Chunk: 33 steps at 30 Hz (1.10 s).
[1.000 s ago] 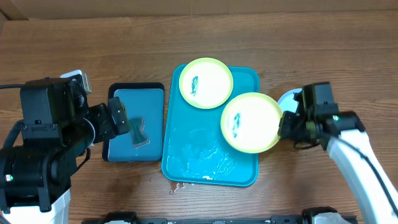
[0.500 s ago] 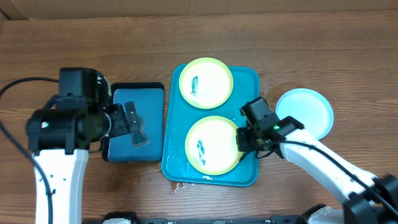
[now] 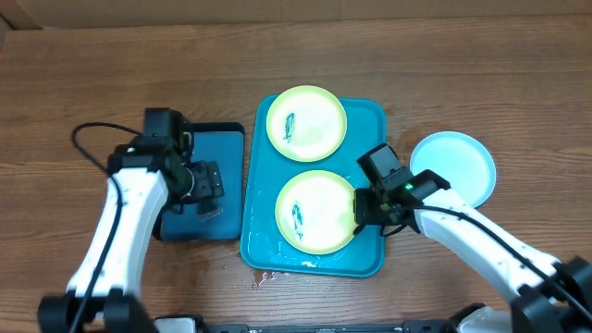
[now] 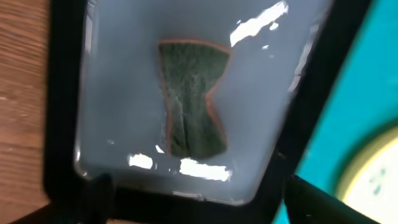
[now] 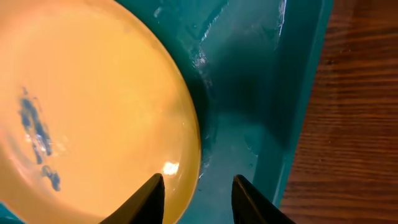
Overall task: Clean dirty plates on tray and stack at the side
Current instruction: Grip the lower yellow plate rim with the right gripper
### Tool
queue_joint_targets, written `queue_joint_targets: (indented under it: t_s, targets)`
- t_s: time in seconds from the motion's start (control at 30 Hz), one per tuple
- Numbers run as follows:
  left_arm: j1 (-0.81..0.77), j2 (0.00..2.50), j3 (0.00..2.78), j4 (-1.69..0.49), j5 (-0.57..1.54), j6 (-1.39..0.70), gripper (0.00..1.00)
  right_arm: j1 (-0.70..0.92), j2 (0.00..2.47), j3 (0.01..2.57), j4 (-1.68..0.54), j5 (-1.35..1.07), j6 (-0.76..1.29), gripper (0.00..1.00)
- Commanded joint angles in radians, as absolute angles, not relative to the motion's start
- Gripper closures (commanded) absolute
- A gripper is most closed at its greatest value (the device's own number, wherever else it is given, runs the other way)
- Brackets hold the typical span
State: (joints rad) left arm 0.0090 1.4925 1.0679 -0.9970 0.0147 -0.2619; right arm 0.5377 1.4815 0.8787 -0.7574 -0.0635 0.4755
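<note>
- The left arm is reaching in from the near-left corner of the table [image 3: 83,65], its forearm angled across the boards, wrist bent over the small dark-blue tray [image 3: 217,148].
- The left gripper [image 3: 205,182] is hanging above that tray with its fingers [image 4: 311,200] spread wide apart and gripping nothing.
- In the left wrist view, an hourglass-shaped green sponge [image 4: 189,102] is lying in shallow water directly beneath the gap between the fingers.
- The right arm is stretching in from the near-right corner, its white forearm slanting up toward the right side of the turquoise tray [image 3: 264,239].
- The right gripper [image 3: 363,209] is sitting low at the right edge of the near yellow-green plate [image 3: 310,213].
- Its fingers [image 5: 148,200] are standing apart, straddling the plate's rim without pinching it: one over the plate, the other over the wet tray floor.
- The near plate is lying flat inside the tray, showing a blue-green smear left of centre.
- The far yellow-green plate [image 3: 306,123], also smeared, is overlapping the tray's far rim.
- The pale blue plate [image 3: 458,166] is resting on the table just right of the tray.
</note>
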Motion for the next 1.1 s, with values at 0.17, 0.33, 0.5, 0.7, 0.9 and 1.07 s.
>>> queue_joint_targets:
  t_s: [0.17,0.33,0.5,0.7,0.9,1.07]
  targets:
    - [0.013,1.701,1.057,-0.916,0.011,-0.289,0.50,0.541,1.324,0.918,-0.794,-0.053,0.500,0.62]
    - [0.013,1.778,1.057,-0.858,0.014,-0.292,0.84,0.541,1.324,0.917,-0.830,-0.053,0.502,0.62]
    - [0.014,1.782,1.079,-0.884,0.064,-0.292,0.96,0.541,1.324,0.917,-0.837,-0.053,0.502,0.63]
    - [0.014,1.734,1.173,-0.984,0.064,-0.292,0.96,0.541,1.324,0.917,-0.841,-0.052,0.501,0.63]
    - [-0.004,1.700,1.212,-1.023,0.016,-0.289,0.96,0.541,1.324,0.917,-0.840,-0.052,0.502,0.63]
    - [-0.042,1.723,1.142,-0.920,-0.096,-0.300,0.96,0.541,1.324,0.917,-0.840,-0.052,0.502,0.63]
